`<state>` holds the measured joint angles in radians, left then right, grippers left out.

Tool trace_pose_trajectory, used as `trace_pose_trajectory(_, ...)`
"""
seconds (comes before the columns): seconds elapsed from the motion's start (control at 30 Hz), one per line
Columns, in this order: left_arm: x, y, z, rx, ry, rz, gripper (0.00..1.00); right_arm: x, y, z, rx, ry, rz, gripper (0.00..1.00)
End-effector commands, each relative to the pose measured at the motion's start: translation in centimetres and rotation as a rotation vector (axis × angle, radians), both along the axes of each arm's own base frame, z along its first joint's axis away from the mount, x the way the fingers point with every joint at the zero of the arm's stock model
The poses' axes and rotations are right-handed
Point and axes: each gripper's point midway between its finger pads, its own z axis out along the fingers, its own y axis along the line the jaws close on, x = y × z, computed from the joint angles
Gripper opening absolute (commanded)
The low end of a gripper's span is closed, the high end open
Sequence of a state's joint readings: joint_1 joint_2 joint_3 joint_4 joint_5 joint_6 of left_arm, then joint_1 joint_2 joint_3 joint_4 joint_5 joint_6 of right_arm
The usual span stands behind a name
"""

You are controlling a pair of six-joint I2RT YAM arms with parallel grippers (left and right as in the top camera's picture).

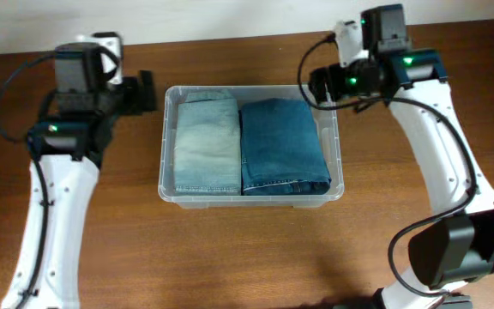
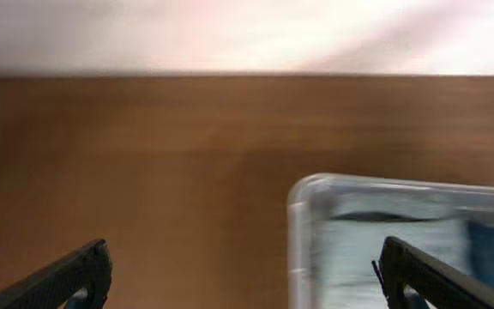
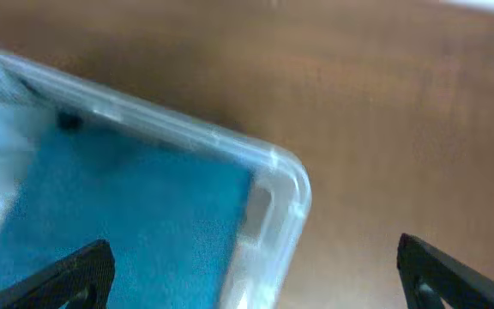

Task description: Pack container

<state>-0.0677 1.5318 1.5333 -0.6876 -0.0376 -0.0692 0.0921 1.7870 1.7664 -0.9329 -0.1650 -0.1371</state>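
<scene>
The clear plastic container [image 1: 168,190] sits mid-table. It holds folded light-wash jeans [image 1: 206,144] on the left and folded dark blue jeans [image 1: 283,148] on the right. My left gripper [image 1: 147,92] is open and empty, just outside the container's far left corner. My right gripper [image 1: 318,87] is open and empty over the far right corner. In the left wrist view the container's corner [image 2: 300,196] lies between the open fingers [image 2: 245,273]. In the right wrist view the rim [image 3: 292,176] and dark jeans [image 3: 135,206] lie between the open fingers [image 3: 256,270].
The brown wooden table [image 1: 247,249] spreads all around the container. A pale wall [image 1: 230,17] runs along the far edge. The right arm's base [image 1: 453,249] stands at the front right.
</scene>
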Motion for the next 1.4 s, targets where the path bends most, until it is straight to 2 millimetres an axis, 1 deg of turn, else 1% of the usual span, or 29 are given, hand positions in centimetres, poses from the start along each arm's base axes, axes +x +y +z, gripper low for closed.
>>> trace_pose_trajectory(0.0, -0.3, 2.8, -1.4, -0.028, 0.046, 0.107, 0.99, -0.4, -0.5, 0.9, -0.049, -0.022, 0.01, 0.98)
trace_pose_trajectory(0.07, -1.3, 3.8, -2.1, -0.024, 0.094, 0.128, 0.99, -1.5, -1.2, 1.1, -0.016, 0.016, -0.054, 0.98)
trace_pose_trajectory(0.13, -2.8, 3.9, -2.5, -0.047, 0.146, 0.102, 0.99, -3.1, -1.8, 2.2, 0.008, 0.037, -0.089, 0.98)
trace_pose_trajectory(0.17, -3.4, 3.8, -2.3, -0.042, 0.154, 0.073, 0.99, -4.2, -2.0, 3.1, 0.009, 0.035, -0.092, 0.98)
trace_pose_trajectory(0.2, -3.9, 3.8, -2.0, -0.04, 0.152, 0.052, 0.99, -4.7, -2.1, 3.5, 0.009, 0.03, -0.092, 0.98)
trace_pose_trajectory(0.23, -4.6, 3.8, -1.4, -0.029, 0.136, 0.041, 0.99, -6.0, -2.1, 4.7, 0.012, 0.004, -0.092, 0.98)
trace_pose_trajectory(0.33, -6.7, 3.6, -0.1, -0.026, 0.071, 0.032, 0.99, -8.4, -2.5, 6.2, 0.018, -0.063, -0.106, 0.98)
trace_pose_trajectory(0.37, -8.2, 3.3, 0.4, -0.033, 0.023, 0.021, 0.99, -10.3, -2.7, 6.5, 0.021, -0.116, -0.118, 0.98)
trace_pose_trajectory(0.4, -9.2, 2.8, 0.6, -0.046, -0.011, 0.002, 0.99, -11.5, -2.8, 6.3, 0.031, -0.145, -0.124, 0.98)
trace_pose_trajectory(0.43, -10.0, 2.6, 0.6, -0.054, -0.032, -0.009, 0.99, -12.3, -2.9, 6.1, 0.035, -0.164, -0.126, 0.98)
trace_pose_trajectory(0.47, -12.0, 2.2, 0.2, -0.075, -0.072, -0.015, 0.99, -14.4, -3.1, 5.2, 0.039, -0.215, -0.127, 0.98)
trace_pose_trajectory(0.5, -13.8, 2.1, -0.8, -0.113, -0.093, 0.02, 0.99, -16.4, -3.6, 4.2, 0.028, -0.268, -0.144, 0.98)
trace_pose_trajectory(0.53, -15.0, 2.1, -1.7, -0.114, -0.098, 0.021, 0.99, -17.1, -3.9, 3.9, 0.022, -0.293, -0.153, 0.98)
trace_pose_trajectory(0.57, -15.8, 2.0, -2.4, -0.114, -0.115, 0.02, 0.99, -18.3, -4.2, 3.2, 0.016, -0.331, -0.164, 0.98)
trace_pose_trajectory(0.6, -16.3, 2.0, -2.6, -0.113, -0.156, 0.016, 0.99, -19.2, -4.3, 3.0, 0.02, -0.352, -0.163, 0.98)
trace_pose_trajectory(0.67, -17.7, 1.9, -4.3, -0.112, -0.147, 0.017, 0.99, -20.8, -4.4, 2.4, 0.024, -0.375, -0.163, 0.98)
trace_pose_trajectory(0.8, -20.3, 1.8, -7.9, -0.118, -0.008, 0.026, 0.99, -22.6, -4.5, 1.5, 0.02, -0.349, -0.163, 0.98)
trace_pose_trajectory(0.87, -21.7, 1.7, -9.8, -0.122, 0.089, 0.031, 0.99, -23.0, -4.5, 0.9, 0.016, -0.319, -0.163, 0.98)
trace_pose_trajectory(0.93, -22.9, 1.6, -11.1, -0.125, 0.167, 0.036, 0.99, -23.0, -4.5, 0.7, 0.014, -0.308, -0.163, 0.98)
trace_pose_trajectory(1.03, -23.6, 1.6, -11.8, -0.127, 0.208, 0.038, 0.99, -23.1, -4.5, 0.5, 0.012, -0.301, -0.163, 0.98)
trace_pose_trajectory(1.13, -23.8, 1.6, -11.9, -0.127, 0.215, 0.039, 0.99, -23.7, -4.5, -0.2, 0.007, -0.263, -0.162, 0.99)
trace_pose_trajectory(1.23, -23.8, 1.6, -11.9, -0.127, 0.216, 0.039, 0.99, -23.8, -4.5, -0.3, 0.007, -0.26, -0.161, 0.98)
trace_pose_trajectory(1.33, -23.8, 1.6, -11.9, -0.127, 0.215, 0.039, 0.99, -23.9, -4.7, 0.3, 0.007, -0.342, -0.16, 0.98)
trace_pose_trajectory(1.37, -23.8, 1.6, -11.9, -0.127, 0.215, 0.039, 0.99, -23.9, -4.7, 0.7, 0.0, -0.395, -0.151, 0.98)
